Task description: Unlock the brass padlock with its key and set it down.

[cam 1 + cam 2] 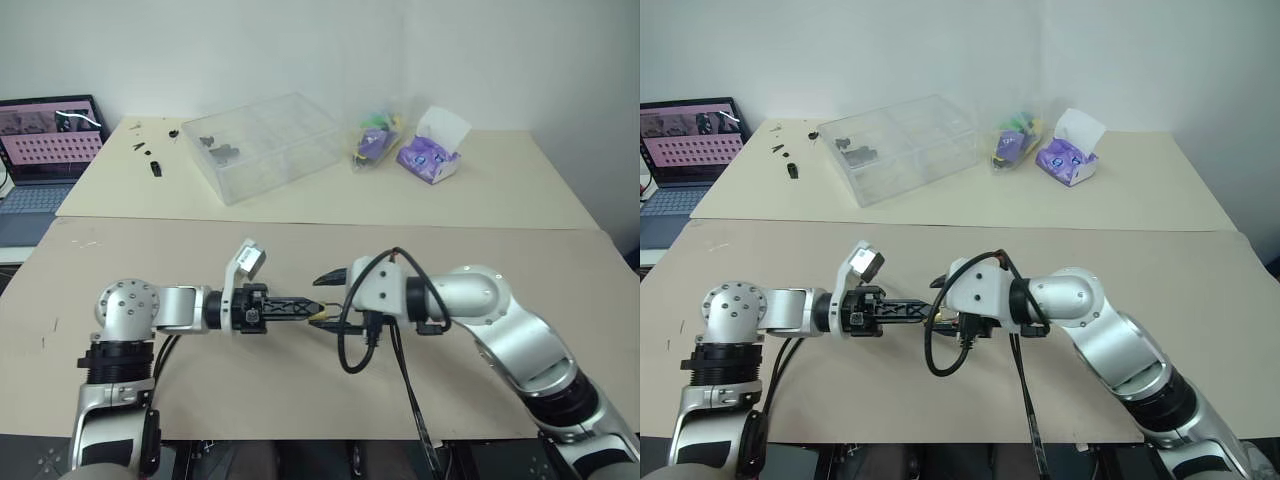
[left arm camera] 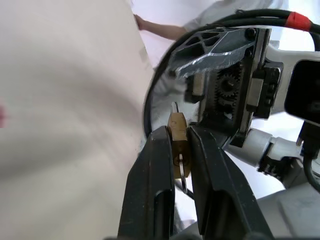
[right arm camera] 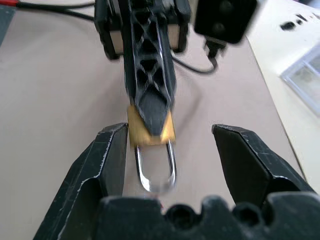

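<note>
Left claw pinches the brass padlock in mid-air over the bench while the right claw stands spread around its shackle.

Head views: the left claw (image 1: 318, 309) and right claw (image 1: 333, 296) meet above the tan bench (image 1: 300, 400); the brass padlock (image 1: 319, 314) is a mere yellow speck between them, its shackle too small to make out. Behind lie a clear plastic box (image 1: 268, 145), a purple tissue pack (image 1: 431, 155) and a laptop (image 1: 45, 150), its screen text unreadable. Left wrist view: the fingers (image 2: 152, 190) are clamped on the padlock body, a thin silvery piece, perhaps the key (image 2: 184, 176), below it; a person's arm (image 2: 160, 29) is cut off at the edge. Right wrist view: the shackle (image 3: 156, 170) hangs between wide-apart fingers (image 3: 107, 155), touching neither.
</note>
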